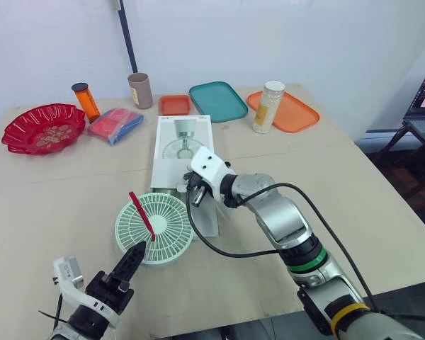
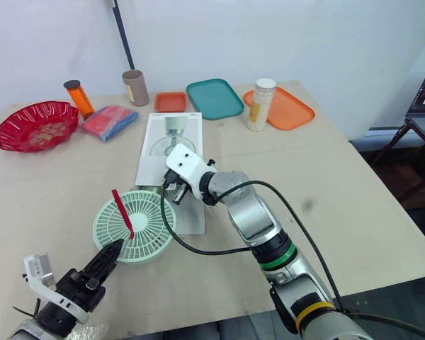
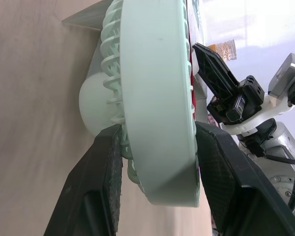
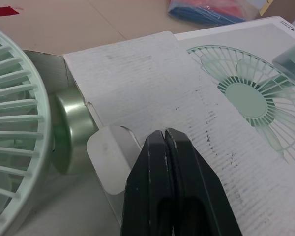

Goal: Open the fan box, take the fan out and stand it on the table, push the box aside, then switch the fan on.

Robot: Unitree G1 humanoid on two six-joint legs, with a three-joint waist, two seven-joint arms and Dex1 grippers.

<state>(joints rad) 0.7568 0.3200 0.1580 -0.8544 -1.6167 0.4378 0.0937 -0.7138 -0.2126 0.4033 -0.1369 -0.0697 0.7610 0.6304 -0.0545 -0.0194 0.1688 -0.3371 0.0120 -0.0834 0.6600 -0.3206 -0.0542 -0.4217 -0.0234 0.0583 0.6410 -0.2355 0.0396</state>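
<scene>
The mint-green fan point(image 1: 154, 228) lies with its grille up on the table, just outside the open near end of the white fan box point(image 1: 183, 145). A red strip point(image 1: 142, 216) lies across the grille. My left gripper point(image 1: 136, 256) is shut on the fan's near rim, one finger point(image 3: 105, 162) on each side of the fan point(image 3: 157, 73). My right gripper point(image 1: 193, 195) is shut, its tips point(image 4: 164, 135) over the box's top panel point(image 4: 187, 98) by an open flap point(image 4: 110, 157). The fan's stand sits at the box mouth.
Along the back of the table stand a red bowl point(image 1: 44, 127), an orange bottle point(image 1: 86, 100), a blue-and-red packet point(image 1: 115, 125), a brown cup point(image 1: 139, 90), a small orange tray point(image 1: 175, 105), a teal tray point(image 1: 218, 101), a jar point(image 1: 269, 106) and an orange tray point(image 1: 297, 113).
</scene>
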